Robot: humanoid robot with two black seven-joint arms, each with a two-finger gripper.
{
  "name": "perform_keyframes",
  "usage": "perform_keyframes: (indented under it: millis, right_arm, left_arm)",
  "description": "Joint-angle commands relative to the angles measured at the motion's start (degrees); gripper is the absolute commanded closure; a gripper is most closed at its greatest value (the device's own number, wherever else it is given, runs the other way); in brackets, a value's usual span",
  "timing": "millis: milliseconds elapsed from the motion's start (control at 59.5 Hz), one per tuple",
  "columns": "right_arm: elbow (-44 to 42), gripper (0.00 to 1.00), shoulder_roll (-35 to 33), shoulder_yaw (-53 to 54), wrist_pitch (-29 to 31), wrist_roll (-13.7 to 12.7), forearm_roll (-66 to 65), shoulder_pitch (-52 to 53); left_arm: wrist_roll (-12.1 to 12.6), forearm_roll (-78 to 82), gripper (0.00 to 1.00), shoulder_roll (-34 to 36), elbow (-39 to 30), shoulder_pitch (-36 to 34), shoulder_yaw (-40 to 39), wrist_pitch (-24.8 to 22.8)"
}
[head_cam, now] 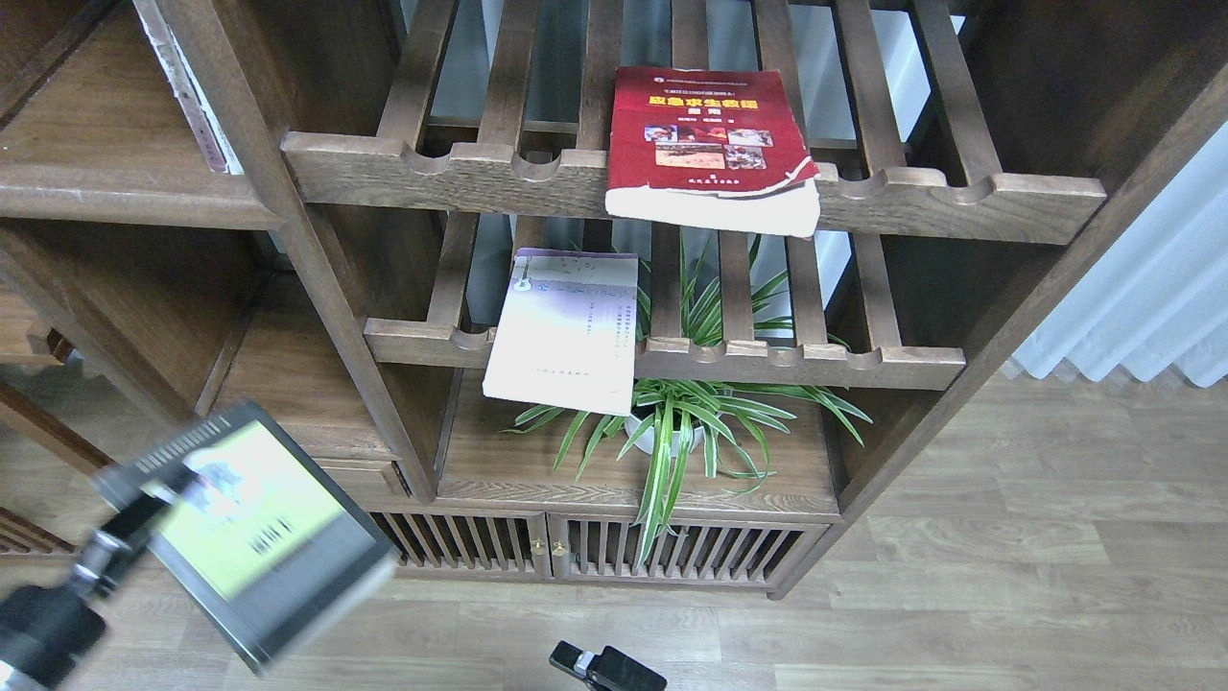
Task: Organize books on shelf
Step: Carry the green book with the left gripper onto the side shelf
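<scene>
My left gripper [163,491] is shut on the thick black-bordered yellow-green book [254,533] and holds it in the air at the lower left, blurred by motion, in front of the cabinet's left side. The worn red book [710,144] lies on the upper slatted rack and overhangs its front rail. The thin white-lavender book [566,331] lies on the lower slatted rack, also overhanging. The flat dark-brown shelf [115,197] with a rounded front edge is at the upper left. Only the tip of my right gripper [580,662] shows at the bottom edge.
A spider plant in a white pot [672,432] stands on the board under the racks. A slim white-edged thing [187,91] stands at the right end of the flat shelf. A small drawer [355,475] and slatted cabinet doors [595,547] sit low. White curtains [1142,297] hang at the right.
</scene>
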Motion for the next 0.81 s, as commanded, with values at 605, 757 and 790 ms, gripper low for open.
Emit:
perform_keyframes:
  millis: [605,757,790]
  right_arm:
    - [-0.3,0.00,0.0,0.0,0.0,0.1,0.0,-0.7]
    - [-0.3,0.00,0.0,-0.1,0.0,1.4,0.0,-0.7]
    - [-0.3,0.00,0.0,-0.1,0.0,1.6,0.0,-0.7]
  left_arm:
    - [18.2,13.4,0.94,7.6,6.3,-21.3,-28.1,0.0]
    - [19.3,28.3,0.94,0.0,10.4,-32.1,-29.0,0.0]
    - [19.3,30.8,0.94,-1.4,10.6,-33.8,-29.5,0.0]
